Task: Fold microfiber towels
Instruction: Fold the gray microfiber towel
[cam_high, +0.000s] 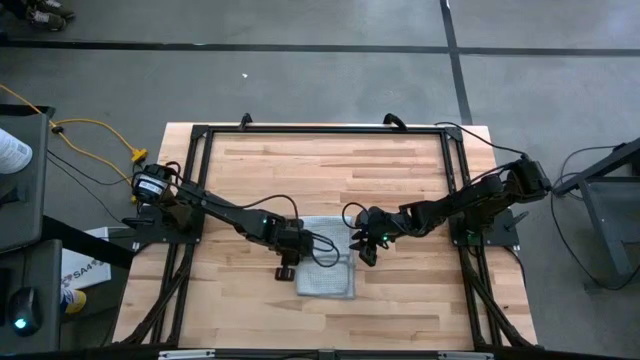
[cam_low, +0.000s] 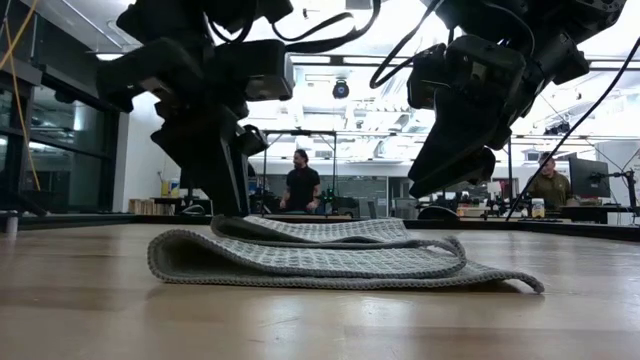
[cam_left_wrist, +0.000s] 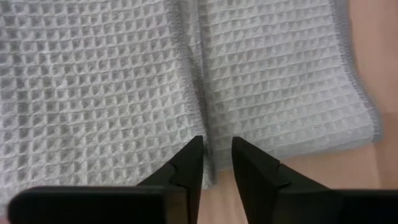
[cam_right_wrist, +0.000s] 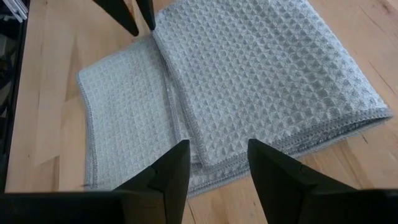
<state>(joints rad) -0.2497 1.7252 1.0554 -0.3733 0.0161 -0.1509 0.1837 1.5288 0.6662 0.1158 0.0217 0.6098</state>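
On the front-middle of the wooden table (cam_high: 400, 175) the towel (cam_high: 327, 268) lies already folded over in layers, left gripper (cam_left_wrist: 216, 155) slightly parted at its folded edge, right gripper (cam_right_wrist: 214, 163) partly open above it, probably another fold left.

Towel (cam_high: 328, 268) (folded) between grippers

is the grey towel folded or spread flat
Folded: the light grey-blue waffle-weave microfiber towel lies in overlapping layers on the wooden table.
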